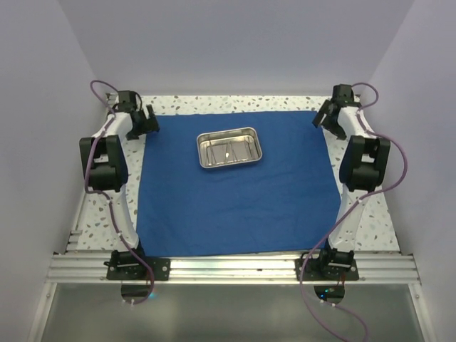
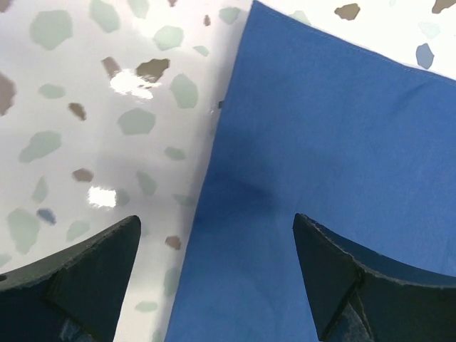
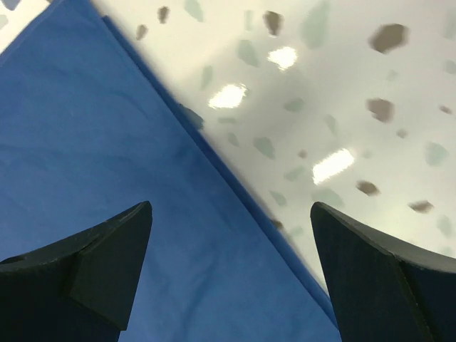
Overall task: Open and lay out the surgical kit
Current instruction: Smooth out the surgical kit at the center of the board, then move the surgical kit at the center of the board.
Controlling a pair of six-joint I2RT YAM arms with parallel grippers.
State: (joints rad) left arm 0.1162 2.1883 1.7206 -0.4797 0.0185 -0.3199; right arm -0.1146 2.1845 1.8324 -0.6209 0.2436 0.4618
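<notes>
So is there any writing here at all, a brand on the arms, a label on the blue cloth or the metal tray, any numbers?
None can be read in any of the three views.
The blue cloth is plain, the steel tray shows no stamp, and the left arm and right arm show no legible label.
The speckled table bears only flecks.

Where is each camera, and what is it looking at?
Top external: above and behind, looking down on blue cloth, steel tray, both arms.
Left wrist: on the left arm, facing down at the cloth's left edge and speckled table; open left gripper shows.
Right wrist: likewise at the cloth's right edge; open right gripper shows.
Both wrist views share the cloth.
</notes>
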